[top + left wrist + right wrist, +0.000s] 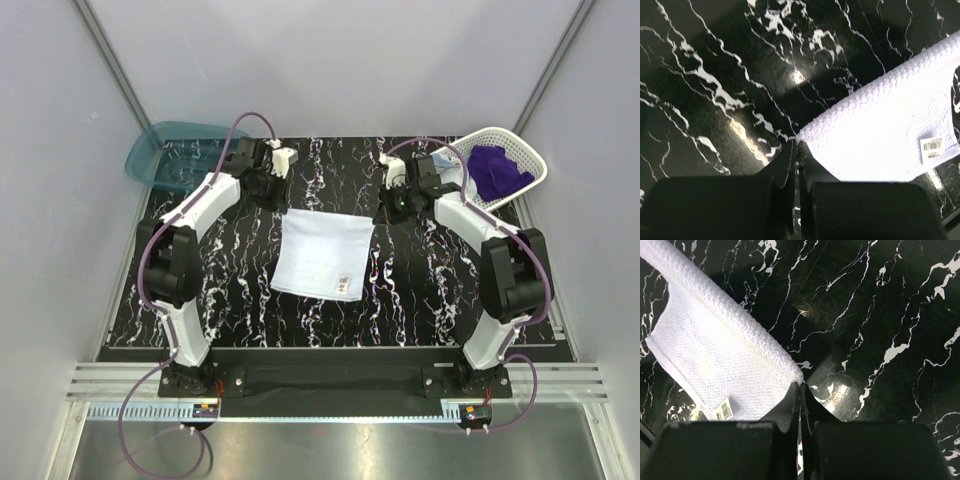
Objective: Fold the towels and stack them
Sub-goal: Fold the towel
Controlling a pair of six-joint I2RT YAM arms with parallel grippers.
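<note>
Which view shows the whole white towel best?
Top external: the white towel is spread out, its far edge held up, with all four edges visible. Each wrist view shows only one far corner, part of the cloth and the label.

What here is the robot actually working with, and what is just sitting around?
For the job: white towel, its corners pinched by left gripper and right gripper; purple towel, in the white mesh basket.
Just lying about: that basket; teal bin.

Teal bin and white mesh basket at black marbled table's far corners
</note>
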